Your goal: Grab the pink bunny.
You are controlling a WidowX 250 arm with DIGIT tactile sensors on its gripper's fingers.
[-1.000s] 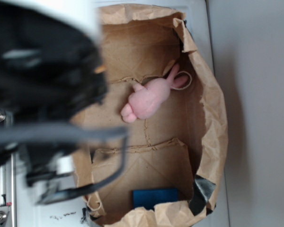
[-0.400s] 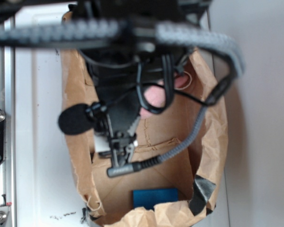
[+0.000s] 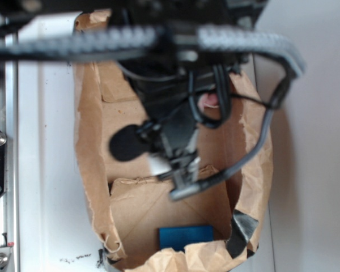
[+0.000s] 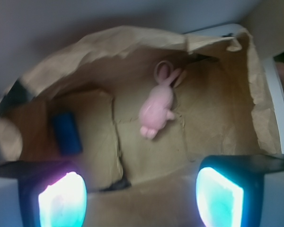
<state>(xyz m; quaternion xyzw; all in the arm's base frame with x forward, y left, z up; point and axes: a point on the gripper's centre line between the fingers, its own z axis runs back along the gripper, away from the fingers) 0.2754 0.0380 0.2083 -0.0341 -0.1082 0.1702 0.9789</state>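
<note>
Hand (image 4: 141, 189) shifted right, open above pink bunny (image 4: 157, 107).

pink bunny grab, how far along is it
Done: the arm is above the open paper bag. In hand: the gripper hangs over the bag, its fingers spread wide and empty, with the pink bunny lying on the bag's floor between them in the wrist view, apart from them. Left: descend, close on the bunny and lift. The blue block sits untouched.

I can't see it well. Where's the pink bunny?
Wrist view: the pink bunny lies on the paper bag floor, centre, right of the blue block.
</note>
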